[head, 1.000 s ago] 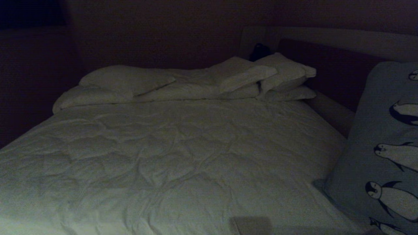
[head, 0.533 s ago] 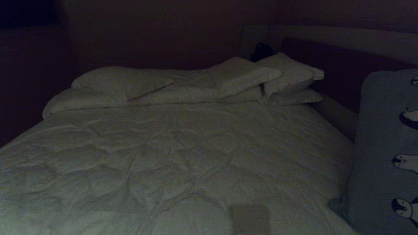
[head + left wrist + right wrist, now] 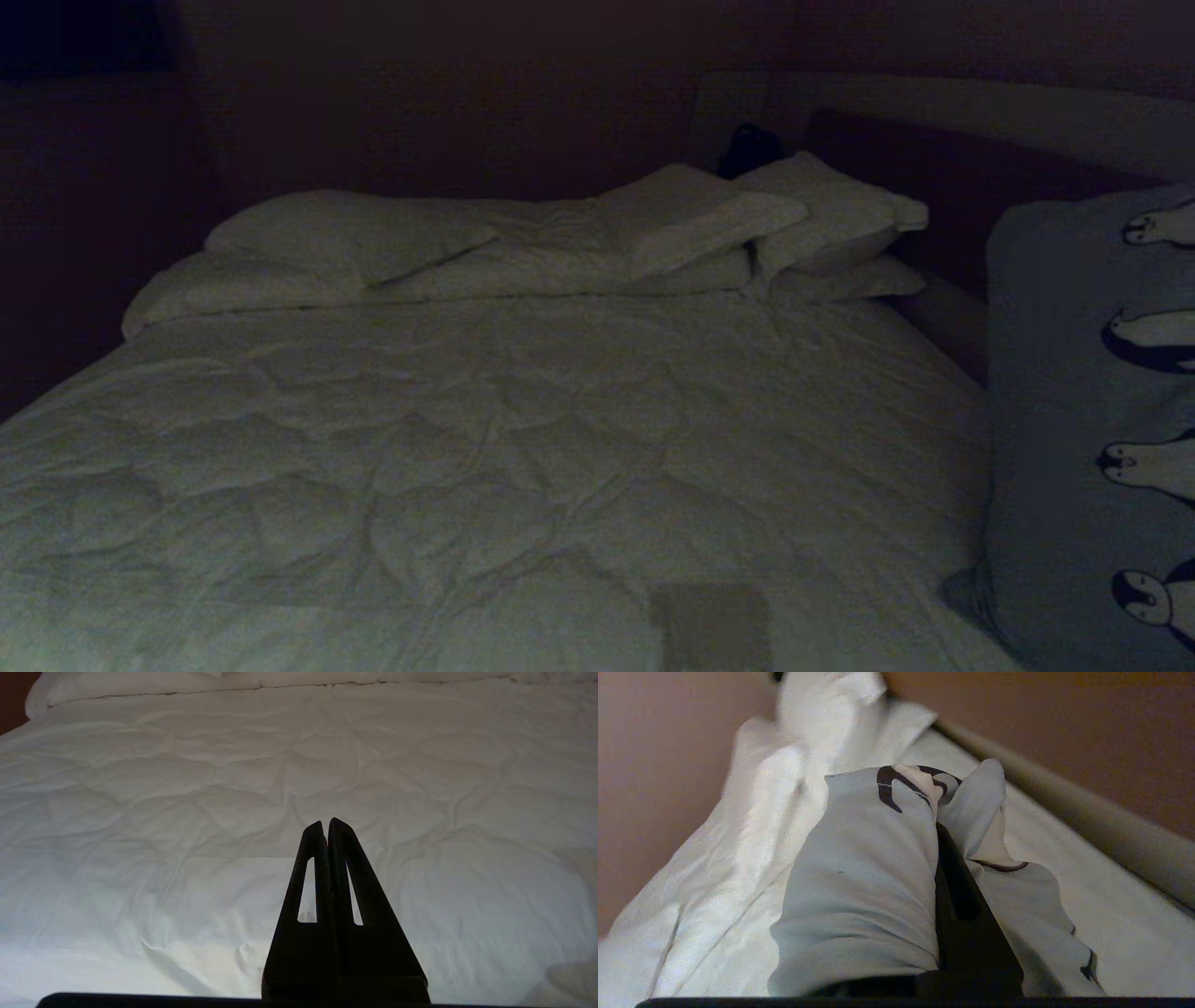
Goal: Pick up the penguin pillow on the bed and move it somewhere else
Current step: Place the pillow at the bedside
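Observation:
The grey-blue penguin pillow (image 3: 1064, 420) hangs upright at the right edge of the head view, over the right side of the bed (image 3: 523, 439), with several penguins showing on it. In the right wrist view my right gripper (image 3: 937, 826) is shut on a bunched fold of the penguin pillow (image 3: 864, 868). One black finger (image 3: 957, 891) shows; the fabric covers the other. My left gripper (image 3: 326, 823) is shut and holds nothing, hovering low over the white duvet (image 3: 187, 788). Neither arm appears in the head view.
Plain white pillows (image 3: 355, 229) (image 3: 822, 210) are stacked across the head of the bed. The pale padded frame (image 3: 952, 322) runs along the right side below a dark wall. A small dark object (image 3: 747, 145) sits behind the right pillows.
The whole head view shifted a little at first. The held penguin pillow has since swung slightly leftward into the picture, and another penguin now shows near its top.

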You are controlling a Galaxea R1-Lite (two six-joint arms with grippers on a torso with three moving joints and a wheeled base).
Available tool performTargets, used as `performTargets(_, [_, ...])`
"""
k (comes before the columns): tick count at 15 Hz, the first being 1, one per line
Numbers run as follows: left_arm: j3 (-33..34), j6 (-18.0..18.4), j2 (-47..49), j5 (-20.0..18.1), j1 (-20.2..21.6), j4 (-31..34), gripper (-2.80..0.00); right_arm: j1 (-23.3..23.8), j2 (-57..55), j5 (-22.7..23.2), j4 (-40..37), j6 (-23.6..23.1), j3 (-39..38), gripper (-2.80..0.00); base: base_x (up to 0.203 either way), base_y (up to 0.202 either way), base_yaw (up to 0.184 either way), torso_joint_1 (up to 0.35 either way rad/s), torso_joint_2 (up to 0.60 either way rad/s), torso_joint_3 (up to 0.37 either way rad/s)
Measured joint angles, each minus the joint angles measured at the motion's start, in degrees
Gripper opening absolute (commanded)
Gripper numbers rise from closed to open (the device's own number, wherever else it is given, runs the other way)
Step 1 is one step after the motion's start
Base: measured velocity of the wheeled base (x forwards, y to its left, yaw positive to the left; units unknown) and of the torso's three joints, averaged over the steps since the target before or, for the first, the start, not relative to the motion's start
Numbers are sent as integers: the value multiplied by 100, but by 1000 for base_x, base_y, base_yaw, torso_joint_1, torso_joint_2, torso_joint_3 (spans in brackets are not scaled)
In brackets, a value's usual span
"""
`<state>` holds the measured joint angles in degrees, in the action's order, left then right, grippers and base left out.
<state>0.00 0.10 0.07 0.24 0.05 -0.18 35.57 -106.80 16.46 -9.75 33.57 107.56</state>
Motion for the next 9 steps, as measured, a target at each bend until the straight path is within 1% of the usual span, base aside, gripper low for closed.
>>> performTargets(2, [0,-2,0,0,2,-1,-280,-315,40,-100,-2,-118,2,-280,0,0,0,0,0,0])
performTargets(6, [0,0,0,-2,2,0,-280,-978,85,-506,-11,-573,225,-280,0,0,0,0,0,0])
performTargets(9, [0,0,0,-2,2,-4,-280,-1236,228,-660,17,-771,300,-280,0,0,0,0,0,0])
